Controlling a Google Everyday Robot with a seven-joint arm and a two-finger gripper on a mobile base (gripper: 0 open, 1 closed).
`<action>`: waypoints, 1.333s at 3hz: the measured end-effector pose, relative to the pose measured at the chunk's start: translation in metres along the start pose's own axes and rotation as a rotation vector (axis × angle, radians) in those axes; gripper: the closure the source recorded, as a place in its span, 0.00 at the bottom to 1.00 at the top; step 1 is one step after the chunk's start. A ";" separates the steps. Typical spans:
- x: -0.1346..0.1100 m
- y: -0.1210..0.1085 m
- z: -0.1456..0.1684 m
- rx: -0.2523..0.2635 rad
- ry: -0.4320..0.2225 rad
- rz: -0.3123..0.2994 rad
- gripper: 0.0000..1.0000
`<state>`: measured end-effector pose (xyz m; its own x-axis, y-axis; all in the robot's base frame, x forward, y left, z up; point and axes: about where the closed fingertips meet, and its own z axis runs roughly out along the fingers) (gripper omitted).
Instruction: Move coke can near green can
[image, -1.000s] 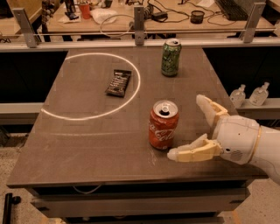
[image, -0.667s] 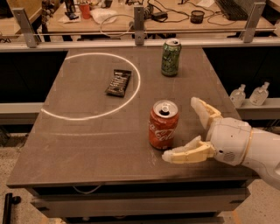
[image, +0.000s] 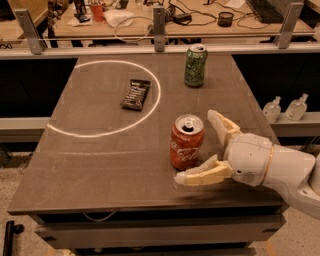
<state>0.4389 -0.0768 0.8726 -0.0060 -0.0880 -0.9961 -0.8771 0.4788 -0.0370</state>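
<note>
The red coke can (image: 186, 142) stands upright on the brown table (image: 100, 160), right of centre near the front. The green can (image: 195, 65) stands upright at the table's far edge, well behind the coke can. My gripper (image: 196, 148) comes in from the right at table height. It is open: one cream finger (image: 221, 126) sits behind and to the right of the coke can, the other (image: 205, 175) lies in front of its base. The can sits partly between them, and neither finger visibly touches it.
A dark snack bar wrapper (image: 135, 94) lies inside a white circle (image: 70, 131) marked on the table's left half. A railing (image: 160, 47) runs behind the table, with a cluttered desk beyond. Two small clear bottles (image: 285, 108) stand on a ledge at the right.
My gripper has moved left toward the coke can, so its open fingers now reach around the can's right side. The cans and wrapper have not moved.
</note>
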 end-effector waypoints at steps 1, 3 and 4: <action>0.003 0.002 0.008 -0.017 -0.007 -0.013 0.18; 0.000 0.002 0.015 -0.034 -0.018 -0.040 0.64; -0.005 -0.007 0.013 -0.011 -0.030 -0.055 0.87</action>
<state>0.4509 -0.0686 0.8768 0.0568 -0.0881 -0.9945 -0.8810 0.4643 -0.0914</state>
